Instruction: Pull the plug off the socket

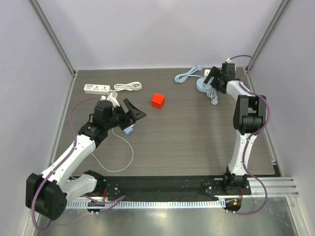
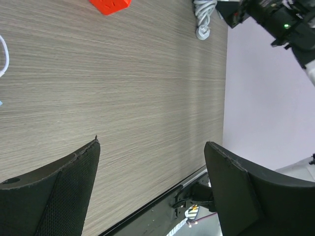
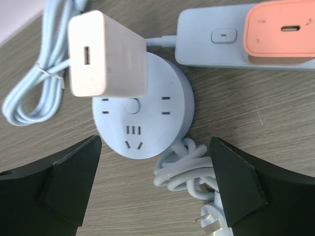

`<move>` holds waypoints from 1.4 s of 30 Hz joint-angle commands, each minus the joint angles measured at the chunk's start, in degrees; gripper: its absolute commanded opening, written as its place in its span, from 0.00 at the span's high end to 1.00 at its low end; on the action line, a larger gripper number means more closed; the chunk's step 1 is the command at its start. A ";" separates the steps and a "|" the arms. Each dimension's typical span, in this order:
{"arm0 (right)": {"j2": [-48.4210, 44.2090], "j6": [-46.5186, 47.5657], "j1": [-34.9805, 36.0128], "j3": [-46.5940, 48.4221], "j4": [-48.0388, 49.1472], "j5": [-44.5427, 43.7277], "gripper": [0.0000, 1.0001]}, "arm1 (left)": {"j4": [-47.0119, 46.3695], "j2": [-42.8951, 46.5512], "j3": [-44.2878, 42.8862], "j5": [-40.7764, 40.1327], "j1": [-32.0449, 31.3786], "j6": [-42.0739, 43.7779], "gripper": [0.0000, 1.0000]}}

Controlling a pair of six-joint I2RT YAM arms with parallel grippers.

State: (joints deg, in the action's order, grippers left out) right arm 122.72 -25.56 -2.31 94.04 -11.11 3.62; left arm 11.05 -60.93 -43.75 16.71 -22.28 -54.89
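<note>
The right wrist view shows the plug [image 3: 108,54] in the round socket [image 3: 147,123], just ahead of the wide-open, empty right gripper [image 3: 155,140]. The left gripper [image 2: 151,142] gapes, apparently empty, over the wood-grain table [image 2: 147,88].

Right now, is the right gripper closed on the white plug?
No, the right gripper is open, jaws spread and not touching the white plug, which sits plugged into the round socket.

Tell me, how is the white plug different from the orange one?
The white plug sits on the round socket; the orange plug sits on the long strip. The white plug's port is a rectangle, the orange plug's a small oval. Both are blocky chargers.
</note>
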 commanded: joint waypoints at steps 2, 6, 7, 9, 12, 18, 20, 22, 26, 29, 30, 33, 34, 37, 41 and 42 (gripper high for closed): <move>2.52 2.35 0.11 0.79 1.62 0.69 0.07 | -0.07 3.36 -1.43 0.34 -0.22 2.25 0.14; 1.92 2.97 0.37 -1.74 1.80 1.66 0.14 | 2.04 4.93 -1.95 1.39 -0.13 2.33 0.14; 1.39 3.23 0.55 -2.62 2.06 1.57 0.14 | 2.39 5.20 -2.13 1.48 -0.13 2.34 0.14; -0.19 3.76 0.81 -5.25 2.41 1.57 0.17 | 3.53 6.08 -2.13 1.66 -0.13 2.42 0.14; -2.29 3.59 1.07 -9.38 3.29 2.62 0.19 | 5.12 7.92 -2.31 2.01 -0.13 2.51 0.14; -6.78 2.45 2.31 -17.03 4.52 3.50 0.37 | 5.82 10.91 -3.27 3.59 -0.13 1.81 0.15; -8.89 2.27 2.31 -18.80 4.87 3.85 0.43 | 6.00 11.62 -3.27 4.38 -0.13 2.33 0.15; -11.17 2.01 4.33 -21.69 5.05 4.38 0.48 | 6.70 11.45 -3.63 5.34 -0.22 3.29 0.15; -15.12 2.18 6.08 -27.32 5.75 5.79 0.49 | 6.71 9.25 -4.51 8.16 -0.22 3.66 0.15; -18.20 2.45 7.14 -31.19 5.84 5.70 0.49 | 5.04 6.97 -5.03 10.00 -0.48 3.74 0.16; -18.91 2.45 7.49 -32.94 5.75 5.79 0.49 | 5.12 6.09 -5.21 10.10 -0.74 4.09 0.17; -21.45 2.71 9.33 -36.02 5.75 5.52 0.49 | 3.72 4.25 -5.74 8.79 -2.41 4.09 0.18; -21.90 2.88 10.38 -36.55 5.84 5.18 0.49 | 2.85 3.54 -5.82 8.17 -4.07 4.01 0.18; -23.48 4.46 12.23 -37.96 5.06 3.68 0.49 | -0.50 -0.14 -6.61 4.58 -8.54 4.35 0.19; -24.80 5.79 17.32 -38.58 2.94 2.45 0.49 | -2.69 -4.90 -8.72 3.51 -11.99 4.27 0.24; -25.07 5.70 18.38 -39.36 2.59 2.19 0.49 | -3.05 -5.16 -8.99 3.07 -12.34 4.36 0.25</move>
State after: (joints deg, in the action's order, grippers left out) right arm 99.77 -21.91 12.67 56.29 -4.80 6.39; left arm 12.56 -65.12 -50.02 21.41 -33.30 -51.77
